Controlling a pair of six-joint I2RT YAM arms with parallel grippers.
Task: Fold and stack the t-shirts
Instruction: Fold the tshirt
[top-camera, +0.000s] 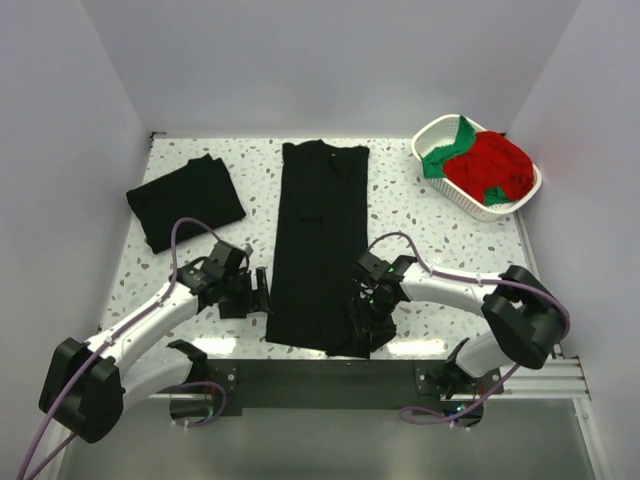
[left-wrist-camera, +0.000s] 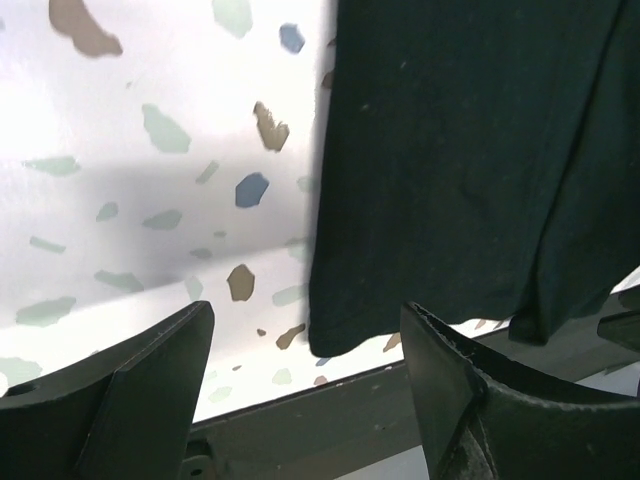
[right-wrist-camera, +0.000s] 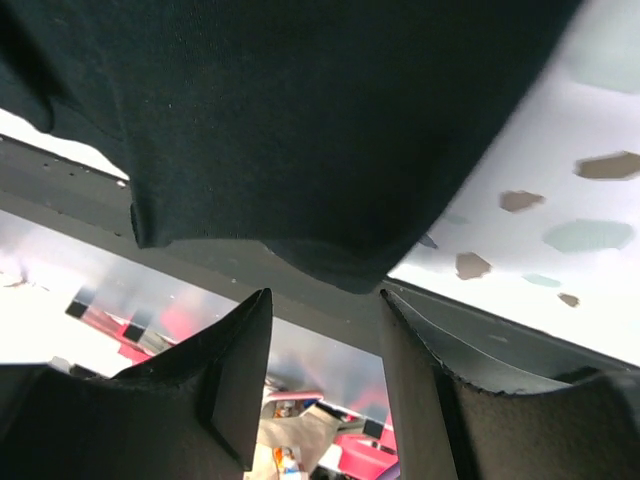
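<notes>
A long black t-shirt (top-camera: 322, 240), folded into a narrow strip, lies down the middle of the table, its near end hanging at the table's front edge. My left gripper (top-camera: 262, 293) is open beside the strip's near left corner; that corner (left-wrist-camera: 345, 335) lies between and beyond my fingers. My right gripper (top-camera: 365, 322) is open at the near right corner, the hem (right-wrist-camera: 340, 265) just ahead of my fingers. A folded black t-shirt (top-camera: 185, 200) lies at the far left. Red (top-camera: 490, 165) and green (top-camera: 452, 150) t-shirts fill the basket.
The white lattice basket (top-camera: 432, 135) stands at the far right corner. The speckled table (top-camera: 430, 230) ends at a dark metal front rail (top-camera: 320, 385). White walls close in the left, back and right sides.
</notes>
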